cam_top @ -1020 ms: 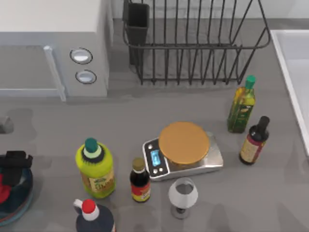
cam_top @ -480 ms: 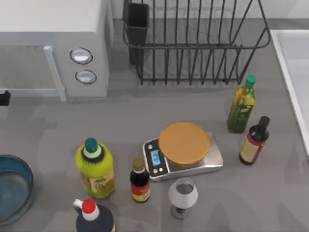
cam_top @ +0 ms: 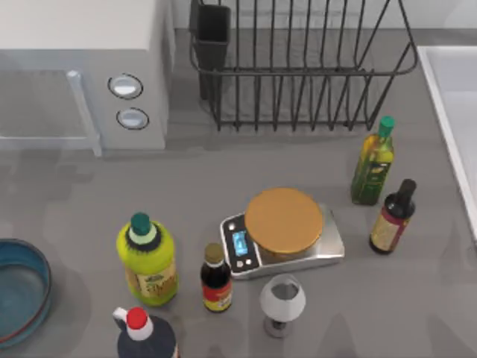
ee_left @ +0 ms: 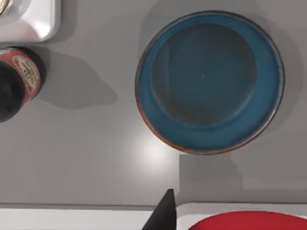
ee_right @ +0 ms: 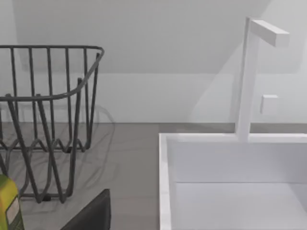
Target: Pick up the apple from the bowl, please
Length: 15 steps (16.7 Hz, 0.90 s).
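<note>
The left claw (ee_left: 225, 221) is hanging high above the bowl (ee_left: 209, 81), holding the apple (ee_left: 249, 220) between its fingers; the teal hollow directly beneath is sitting empty. My worry is a loose pinch letting the round fruit slip back to the bench. The apple is too rounded and too cropped here to judge any long axis or heading.

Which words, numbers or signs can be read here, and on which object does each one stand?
None can be read.
Yellow-green bottle: label print too small to read.
Small dark bottle: red and yellow label, unreadable.
Olive-green bottle and dark bottle: labels blurred.
Scale: blue display, no digits legible.
Bowl: no markings.
</note>
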Available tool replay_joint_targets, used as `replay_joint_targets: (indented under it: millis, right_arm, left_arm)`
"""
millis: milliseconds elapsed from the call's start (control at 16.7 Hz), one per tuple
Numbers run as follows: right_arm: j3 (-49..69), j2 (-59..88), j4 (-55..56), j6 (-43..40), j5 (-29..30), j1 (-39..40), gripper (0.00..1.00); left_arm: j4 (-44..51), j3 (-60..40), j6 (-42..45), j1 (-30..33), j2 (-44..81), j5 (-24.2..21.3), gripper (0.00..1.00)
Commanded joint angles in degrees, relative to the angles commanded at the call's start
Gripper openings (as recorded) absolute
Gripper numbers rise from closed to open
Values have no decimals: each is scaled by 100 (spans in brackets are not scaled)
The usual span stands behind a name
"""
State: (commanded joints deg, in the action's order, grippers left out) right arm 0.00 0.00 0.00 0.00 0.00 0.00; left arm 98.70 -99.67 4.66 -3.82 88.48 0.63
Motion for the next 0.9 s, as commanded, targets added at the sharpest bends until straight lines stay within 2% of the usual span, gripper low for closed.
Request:
replay_joint_targets:
  millis: [360, 480, 660, 900]
  right_arm:
    - [0, 0, 0, 0, 0, 0, 100]
    - [0, 0, 0, 0, 0, 0, 100]
    - [0, 0, 0, 0, 0, 0, 100]
    - [0, 0, 0, 0, 0, 0, 100]
  left_arm:
    - [51, -64, -5, -11, 11, 3, 0]
    - [-22, -209, -209, 190, 217, -3, 0]
    - [-305, -600, -929, 931, 974, -21, 0]
    - [-871, -1188, -2320, 2389, 2357, -52, 0]
